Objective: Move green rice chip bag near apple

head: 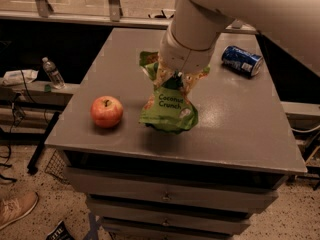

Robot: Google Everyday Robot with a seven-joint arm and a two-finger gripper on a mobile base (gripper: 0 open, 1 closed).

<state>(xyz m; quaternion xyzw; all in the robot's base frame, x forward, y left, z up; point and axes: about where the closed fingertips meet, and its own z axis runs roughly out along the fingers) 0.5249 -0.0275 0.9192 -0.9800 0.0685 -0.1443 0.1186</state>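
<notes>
The green rice chip bag (168, 106) hangs from my gripper (174, 79), lifted slightly above the grey table top (240, 119), its "Coconut Crunch" lettering facing the camera. The gripper is shut on the bag's crumpled upper part, mostly hidden under my large white arm (195, 31). The red-orange apple (106, 111) sits on the table near the front left edge, a short way left of the bag.
A blue soda can (242, 60) lies on its side at the back right of the table. A water bottle (52, 73) stands on a low shelf left of the table. Drawers are below the table front. A shoe (17, 209) is on the floor at lower left.
</notes>
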